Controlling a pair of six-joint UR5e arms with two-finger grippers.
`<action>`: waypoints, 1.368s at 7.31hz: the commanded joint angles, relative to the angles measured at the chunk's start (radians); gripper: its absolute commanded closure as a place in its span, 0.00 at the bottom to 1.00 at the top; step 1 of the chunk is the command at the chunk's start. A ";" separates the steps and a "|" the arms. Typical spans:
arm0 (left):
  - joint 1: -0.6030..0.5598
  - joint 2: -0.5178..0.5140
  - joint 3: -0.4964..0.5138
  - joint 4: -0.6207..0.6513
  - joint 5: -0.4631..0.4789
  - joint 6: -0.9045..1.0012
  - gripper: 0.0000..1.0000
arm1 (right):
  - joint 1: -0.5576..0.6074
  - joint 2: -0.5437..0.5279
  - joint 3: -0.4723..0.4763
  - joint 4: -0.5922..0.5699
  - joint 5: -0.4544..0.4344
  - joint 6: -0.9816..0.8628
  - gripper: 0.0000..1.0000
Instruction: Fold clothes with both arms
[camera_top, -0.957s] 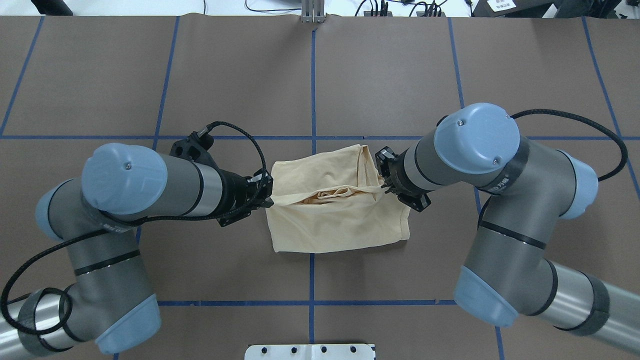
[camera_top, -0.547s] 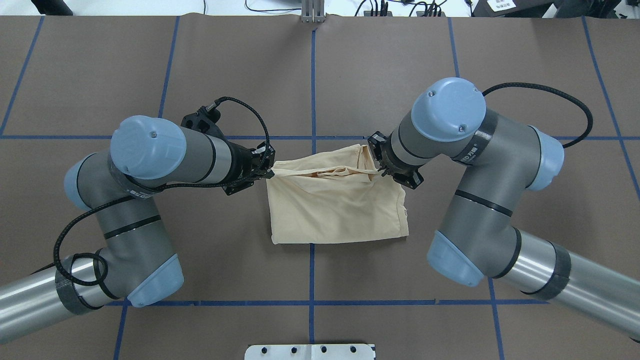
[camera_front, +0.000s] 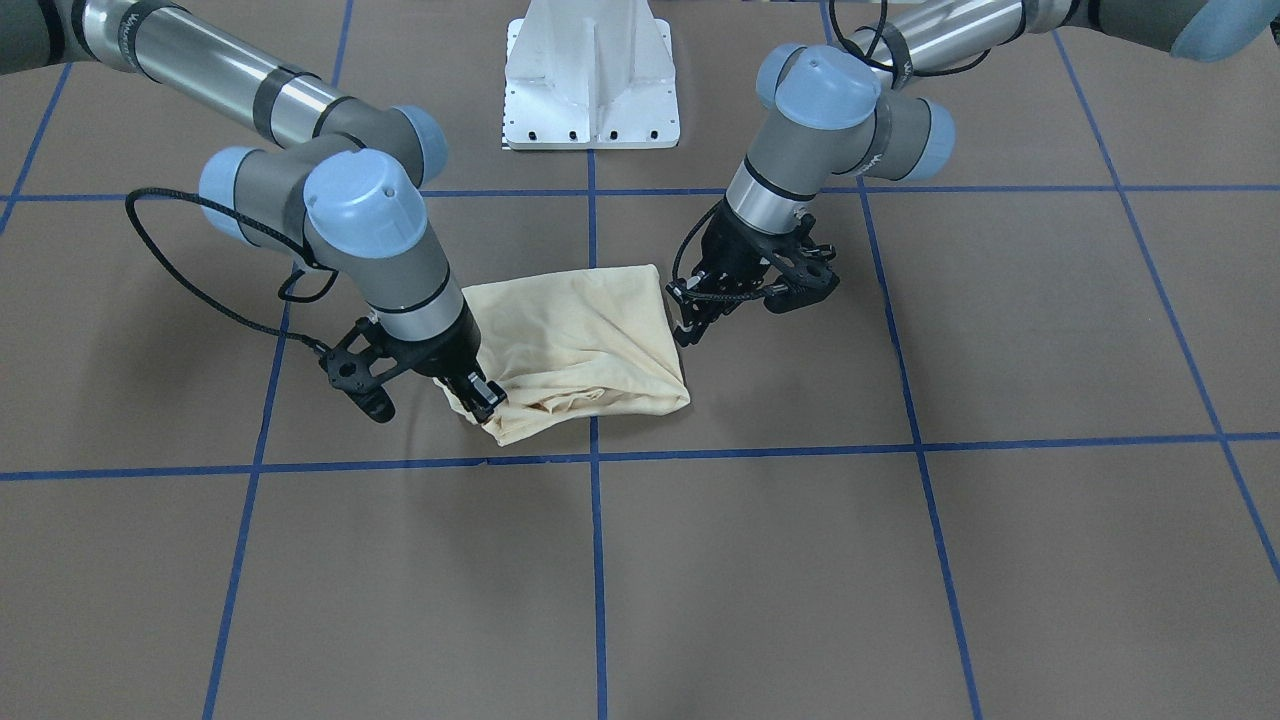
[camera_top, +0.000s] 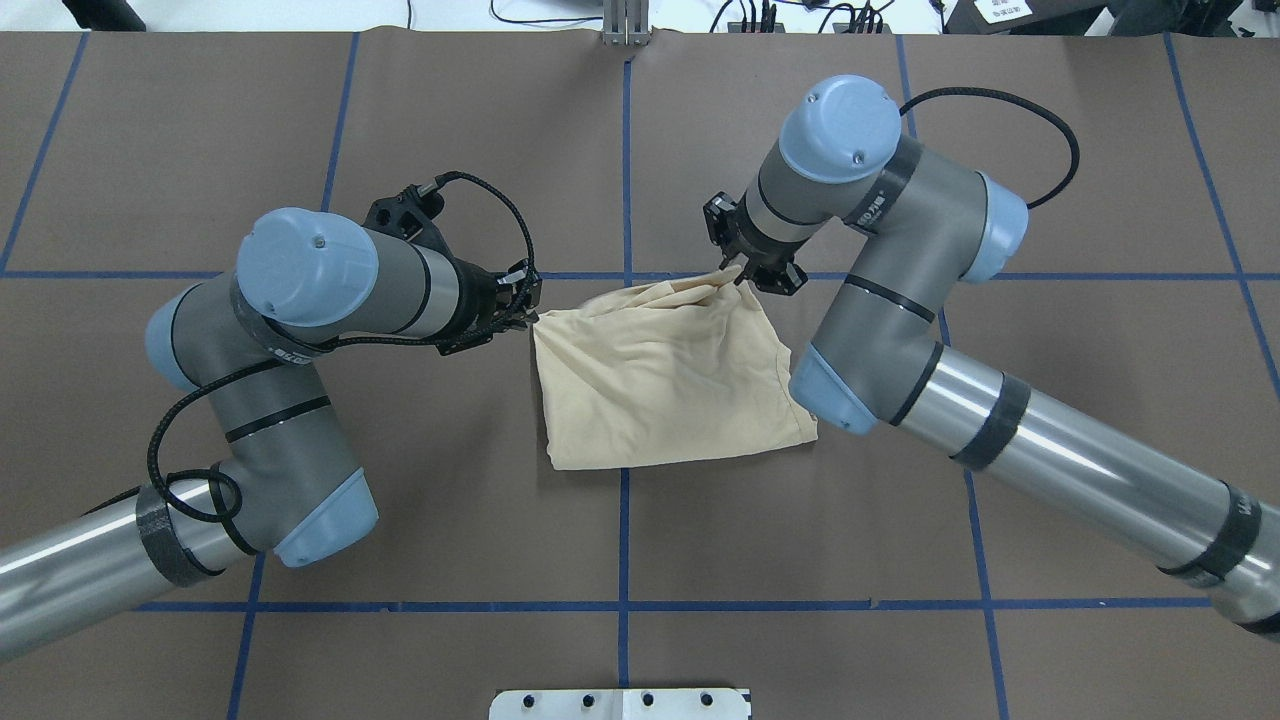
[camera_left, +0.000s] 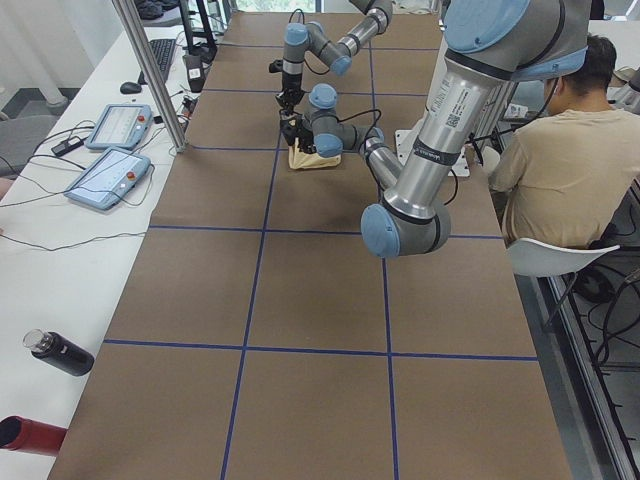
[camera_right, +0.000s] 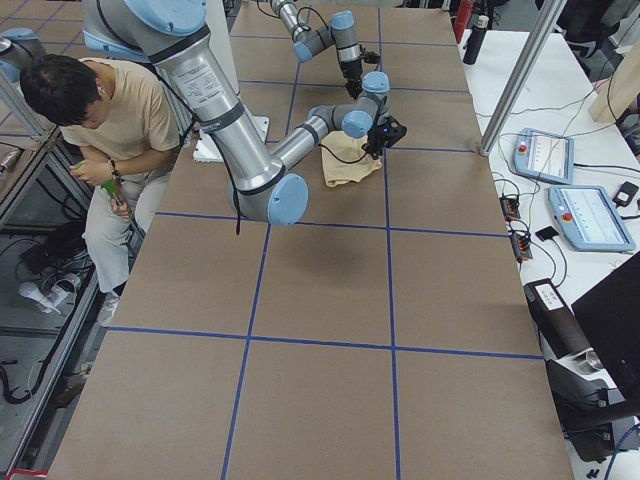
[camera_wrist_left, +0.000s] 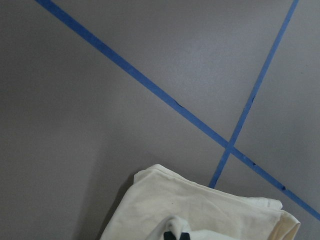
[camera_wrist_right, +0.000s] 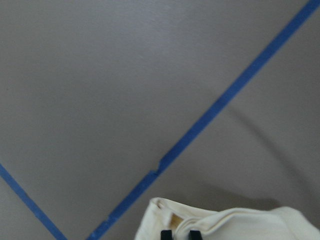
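The clothes are one pale cream shirt (camera_top: 665, 380), folded into a rough rectangle on the brown table; its print is hidden. My left gripper (camera_top: 528, 308) is shut on the shirt's far left corner. My right gripper (camera_top: 738, 268) is shut on the far right corner, which is drawn up into a point. In the front-facing view the left gripper (camera_front: 688, 328) is at the shirt's (camera_front: 575, 330) right edge, and the right gripper (camera_front: 483, 398) pinches the bunched front-left corner. Both wrist views show cream cloth (camera_wrist_left: 210, 215) (camera_wrist_right: 240, 225) over black fingertips.
Blue tape lines (camera_top: 625, 150) cross the table. The white pedestal base (camera_front: 590, 90) stands at the robot's edge. A seated person (camera_right: 110, 120) is beside the table. Control pendants (camera_right: 570, 190) and a dark bottle (camera_left: 60, 352) lie on side benches.
Both grippers have carried the shirt's held edge away from the robot to its far side, the right one farther. The open gap between layers has closed and the shirt lies flatter.
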 joint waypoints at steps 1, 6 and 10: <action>-0.075 -0.002 0.006 -0.030 -0.006 0.054 0.00 | 0.176 0.071 -0.076 0.018 0.169 -0.122 0.00; -0.129 0.151 -0.183 -0.016 -0.084 0.289 0.00 | 0.297 -0.146 0.066 0.016 0.218 -0.419 0.00; -0.200 0.493 -0.396 -0.016 -0.113 0.639 0.00 | 0.491 -0.400 0.128 0.012 0.349 -1.005 0.00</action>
